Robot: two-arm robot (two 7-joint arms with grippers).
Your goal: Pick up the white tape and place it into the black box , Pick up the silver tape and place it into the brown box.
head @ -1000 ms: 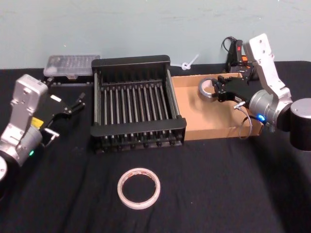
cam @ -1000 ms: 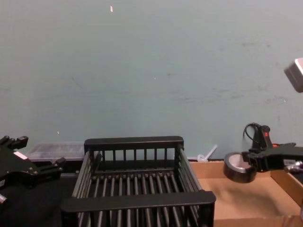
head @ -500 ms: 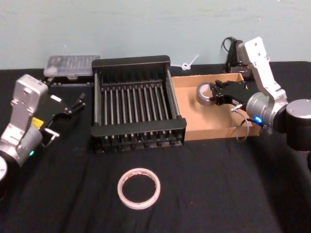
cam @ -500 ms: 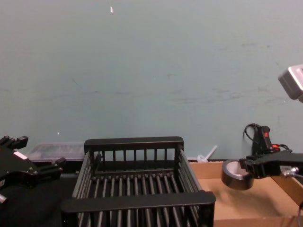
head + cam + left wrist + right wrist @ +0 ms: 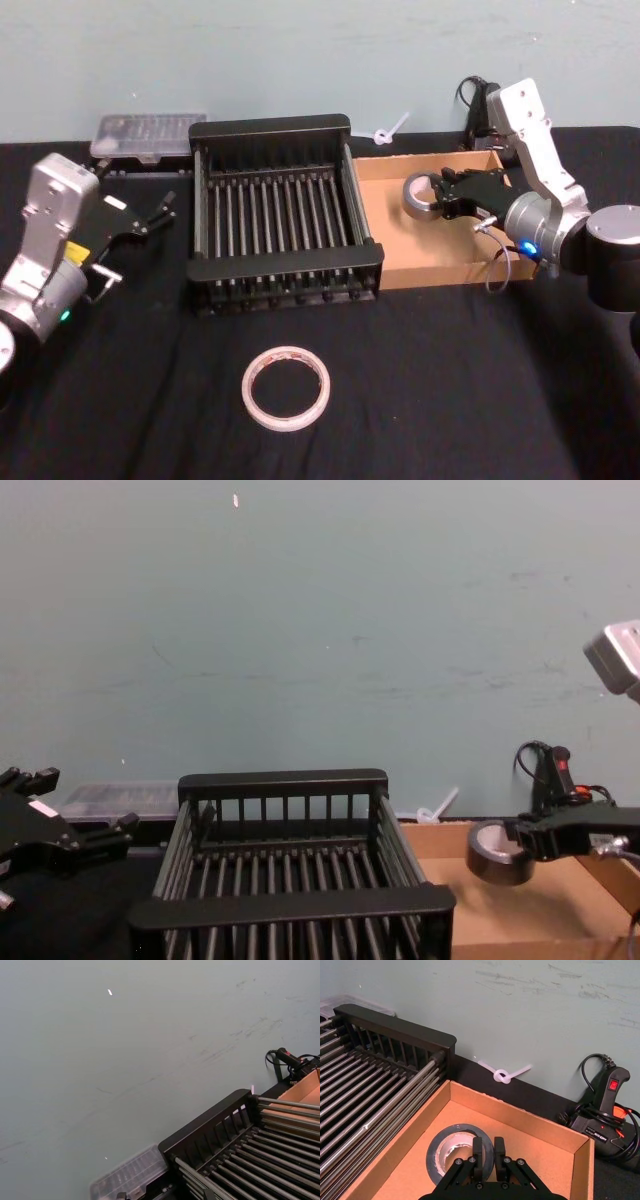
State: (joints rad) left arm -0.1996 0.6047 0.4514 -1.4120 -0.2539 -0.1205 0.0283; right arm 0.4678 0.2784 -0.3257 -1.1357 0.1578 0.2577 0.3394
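The silver tape (image 5: pixel 420 194), a dark grey roll with a pale core, hangs low over the brown box (image 5: pixel 440 248), near its back left part. My right gripper (image 5: pixel 441 195) is shut on the roll's wall. In the right wrist view its fingertips (image 5: pixel 478 1148) pinch the silver tape (image 5: pixel 451 1146) over the brown box (image 5: pixel 517 1116). The white tape (image 5: pixel 249 391) lies flat on the black cloth at the front, before the black box (image 5: pixel 270 128). At the far left my left gripper (image 5: pixel 163 209) stays parked and open.
A clear plastic case (image 5: pixel 148 133) sits behind the black box at the left. A black glue gun with a cable (image 5: pixel 607 1105) and a knotted white tie (image 5: pixel 502 1076) lie behind the brown box. The black box (image 5: pixel 285 780) and brown box stand side by side.
My right gripper has carried the silver tape a little left and lower into the brown box. The left arm and the white tape have not moved.
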